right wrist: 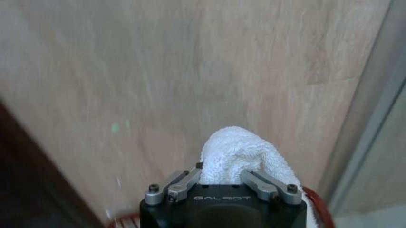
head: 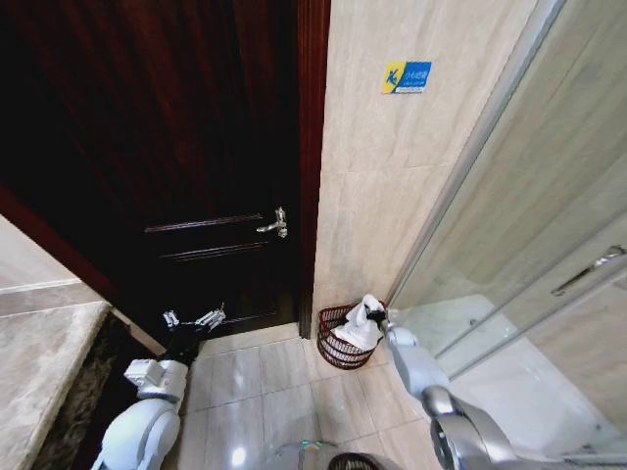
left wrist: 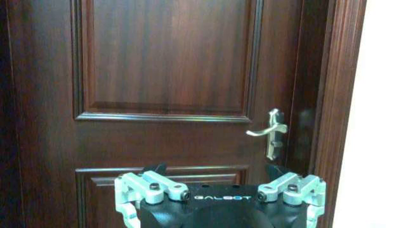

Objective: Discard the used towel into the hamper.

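We read "GALBOT" in pale letters on the black left gripper point(left wrist: 220, 209) body and the black right gripper point(right wrist: 222, 192) body; the blue-and-yellow rectangular wall sticker's point(head: 407, 76) text is illegible.

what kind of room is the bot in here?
Most likely a bathroom: tiled wall and glossy floor tiles, a glass shower door on the right, a dark wooden door on the left. The right pincer holds a white towel over the wicker hamper in the corner.

The hamper point(head: 338, 343) sits wedged in a corner: tiled wall point(head: 392, 186) behind, glass shower partition point(head: 509, 225) beside it. The tiled floor point(head: 255, 377) before the wooden door point(head: 196, 166) lies open.
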Controlling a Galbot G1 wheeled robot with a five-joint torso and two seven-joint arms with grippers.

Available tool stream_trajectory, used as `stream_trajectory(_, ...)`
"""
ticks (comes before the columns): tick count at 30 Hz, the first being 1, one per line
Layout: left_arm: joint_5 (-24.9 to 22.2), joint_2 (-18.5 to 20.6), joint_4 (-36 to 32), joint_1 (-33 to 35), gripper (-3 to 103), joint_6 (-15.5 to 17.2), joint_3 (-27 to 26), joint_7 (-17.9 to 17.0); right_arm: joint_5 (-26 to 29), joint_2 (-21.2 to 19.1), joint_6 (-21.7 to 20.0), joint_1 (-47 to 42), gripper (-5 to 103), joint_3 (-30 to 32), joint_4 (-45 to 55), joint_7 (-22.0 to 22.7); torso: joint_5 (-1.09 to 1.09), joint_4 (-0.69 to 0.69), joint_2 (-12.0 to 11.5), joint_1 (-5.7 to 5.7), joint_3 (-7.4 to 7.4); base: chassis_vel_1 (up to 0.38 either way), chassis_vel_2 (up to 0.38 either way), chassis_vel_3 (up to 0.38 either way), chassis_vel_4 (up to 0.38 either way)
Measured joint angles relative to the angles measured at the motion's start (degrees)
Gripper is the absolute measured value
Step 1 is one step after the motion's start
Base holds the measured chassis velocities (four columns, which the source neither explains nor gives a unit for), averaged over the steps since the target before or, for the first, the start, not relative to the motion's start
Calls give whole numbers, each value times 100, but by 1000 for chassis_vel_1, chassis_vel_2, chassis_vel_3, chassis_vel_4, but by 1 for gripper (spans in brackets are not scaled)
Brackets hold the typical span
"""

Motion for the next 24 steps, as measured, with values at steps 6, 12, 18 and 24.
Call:
stream_trajectory(6, 0, 0, 0, 0, 100, 0, 0, 0, 298, 63, 8, -28, 10, 84, -106, -132, -1, -2, 0, 0, 0, 0, 0, 0, 0)
stream_trajectory(12, 0, 0, 0, 0, 100, 0, 0, 0, -1, 92, -186, -347, 10, 140, -87, -190, 0, -4, 0, -1, 0, 0, 0, 0, 0)
stream_trajectory(18, 0, 0, 0, 0, 100, 0, 0, 0, -172, 106, -182, -438, 10, 138, 24, -233, 0, -1, 0, -1, 0, 0, 0, 0, 0)
stream_trajectory(24, 0, 0, 0, 0, 100, 0, 0, 0, -432, 115, -117, -453, 10, 163, 18, -288, 0, -2, 0, -2, 0, 0, 0, 0, 0)
